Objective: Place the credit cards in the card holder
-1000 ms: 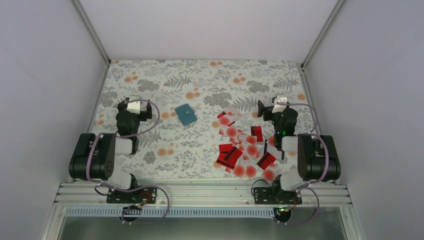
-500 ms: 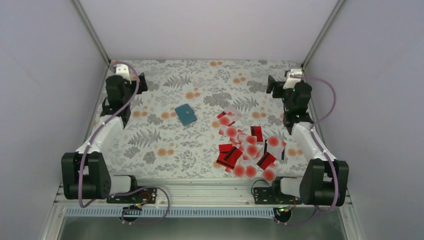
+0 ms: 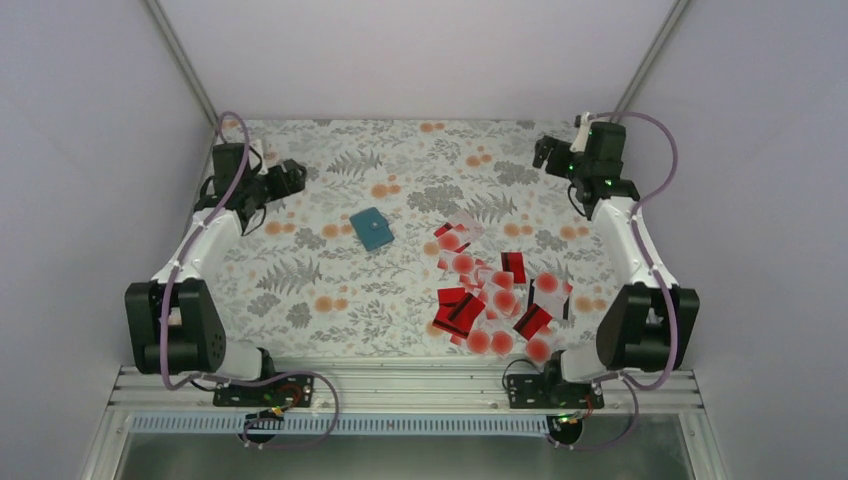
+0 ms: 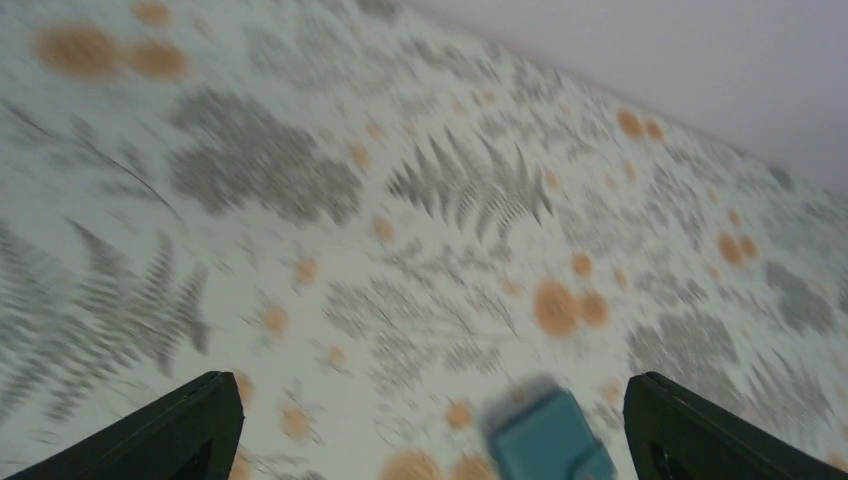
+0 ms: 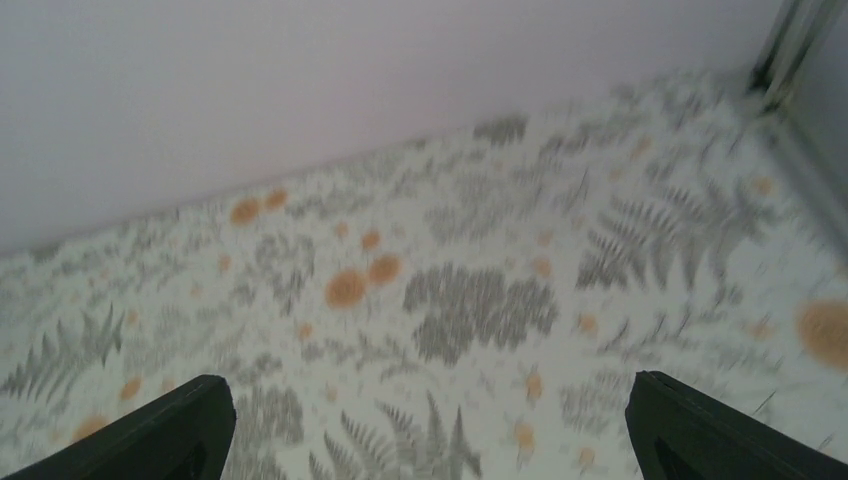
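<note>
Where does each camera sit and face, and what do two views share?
Top external: above, behind the bases, looking down on the table; left arm, right arm.
Left wrist: on its arm, facing the table; open left gripper, card holder ahead.
Right wrist: on right arm, facing far wall; open right gripper.
Shared: card holder, top external and left wrist.

L arm (image 3: 203, 243) unfolded, stretched to far-left edge, R arm (image 3: 631, 232) to far-right corner

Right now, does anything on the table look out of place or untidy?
The credit cards lie scattered in a loose, overlapping heap at the near right, turned at many angles. The card holder lies apart from them, further left, slightly askew. Nothing looks damaged.
</note>
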`<state>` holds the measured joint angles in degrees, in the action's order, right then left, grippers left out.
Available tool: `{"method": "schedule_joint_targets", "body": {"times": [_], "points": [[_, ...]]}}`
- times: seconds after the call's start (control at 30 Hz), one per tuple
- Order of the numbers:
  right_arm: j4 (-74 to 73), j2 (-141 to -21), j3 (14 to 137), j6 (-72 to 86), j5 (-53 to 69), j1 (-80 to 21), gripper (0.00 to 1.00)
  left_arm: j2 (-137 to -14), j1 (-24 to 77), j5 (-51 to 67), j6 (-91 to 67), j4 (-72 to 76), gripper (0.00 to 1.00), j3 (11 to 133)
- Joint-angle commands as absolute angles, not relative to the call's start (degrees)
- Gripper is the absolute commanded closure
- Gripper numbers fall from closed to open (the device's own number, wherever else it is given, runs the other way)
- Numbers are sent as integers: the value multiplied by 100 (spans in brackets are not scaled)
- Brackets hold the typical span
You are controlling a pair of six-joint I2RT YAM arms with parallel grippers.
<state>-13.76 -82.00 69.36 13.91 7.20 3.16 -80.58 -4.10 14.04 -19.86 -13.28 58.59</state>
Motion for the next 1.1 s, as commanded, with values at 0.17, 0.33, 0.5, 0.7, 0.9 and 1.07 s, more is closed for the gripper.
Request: {"method": "schedule_joint_targets", "body": {"times": [0.17, 0.33, 0.5, 0.7, 0.9, 1.07], "points": [[-2629, -8602, 6839, 1547, 2386, 253, 1, -8944, -185, 3708, -2189, -1288, 15, 5363], [-2759, -8829, 6740, 1575, 2805, -299, 3, -9532, 177, 3940, -2518, -1010, 22, 5440], [-2779, -9192, 6907, 1633, 2880, -1098, 6, -10066, 442, 3884, -2743, -1059, 28, 5691], [-2670, -9894, 7278, 1811, 3087, -1901, 16, -10507, 604, 3730, -2821, -1274, 34, 5877], [-2680, -10610, 7880, 1820, 3195, -2524, 22, -10772, 799, 3660, -2925, -1227, 39, 5937], [-2742, -11355, 8498, 1795, 3301, -2852, 29, -10951, 852, 3536, -2941, -1363, 40, 6037]]}}
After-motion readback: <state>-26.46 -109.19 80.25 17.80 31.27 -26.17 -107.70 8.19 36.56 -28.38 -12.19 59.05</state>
